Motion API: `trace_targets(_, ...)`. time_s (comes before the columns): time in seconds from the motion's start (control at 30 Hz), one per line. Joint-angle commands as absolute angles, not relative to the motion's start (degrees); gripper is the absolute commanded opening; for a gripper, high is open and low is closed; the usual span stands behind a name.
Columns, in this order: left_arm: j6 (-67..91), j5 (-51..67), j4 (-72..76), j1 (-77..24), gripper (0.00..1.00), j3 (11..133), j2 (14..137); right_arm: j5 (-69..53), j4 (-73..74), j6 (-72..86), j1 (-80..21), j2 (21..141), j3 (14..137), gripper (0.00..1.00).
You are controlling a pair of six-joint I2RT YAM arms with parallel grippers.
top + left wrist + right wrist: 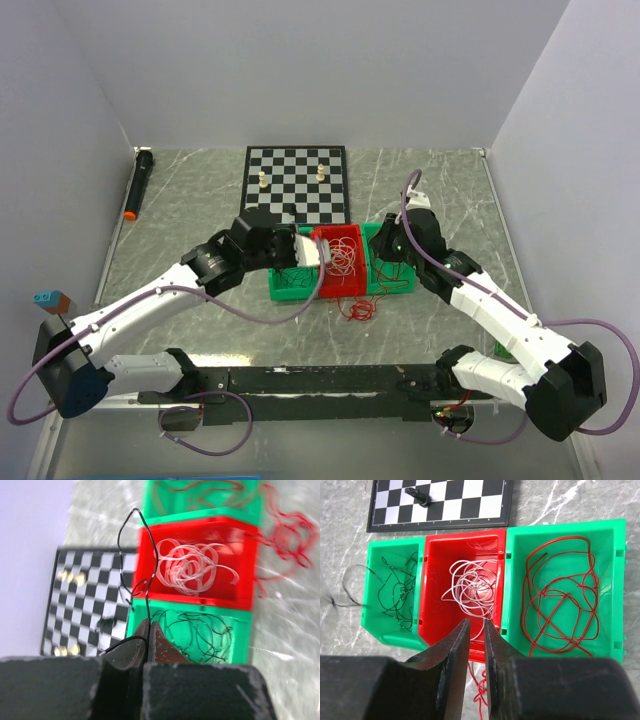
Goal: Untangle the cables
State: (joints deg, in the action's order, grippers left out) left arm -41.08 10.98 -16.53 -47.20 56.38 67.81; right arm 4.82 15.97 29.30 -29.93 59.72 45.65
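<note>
Left pincer [149, 626] clamps a black cable [149, 600] above the green bin [200, 609]; lower slowly, so its tail drops inside. Right pincer [476, 625], barely parted, holds nothing beside the red bin [432, 590]; red strands [357, 308] lie at its 6 o'clock

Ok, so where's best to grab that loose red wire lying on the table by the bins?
Take the red wire at a loop on its side away from the bins, coming straight down. It lies flat and tangled on the table, so a sideways approach would likely miss.
</note>
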Motion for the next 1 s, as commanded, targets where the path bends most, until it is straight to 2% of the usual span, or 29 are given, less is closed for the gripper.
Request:
trace_targets(0.0, -27.70, 4.93, -7.58, -44.83, 0.01, 54.85, 66.45, 4.75, 15.47, 30.32, -29.44, 57.66, 47.20, 0.24)
trace_targets(0.7, -3.72, 9.67, 5.61, -39.82, 0.01, 50.28, 72.50, 5.01, 15.29, 30.85, -29.27, 57.22, 46.14, 0.22)
trace_targets(0.97, 7.63, 7.64, 3.08, -38.59, 0.01, 51.85, 76.73, 4.75, 14.50, 31.29, -29.27, 56.78, 45.09, 0.22)
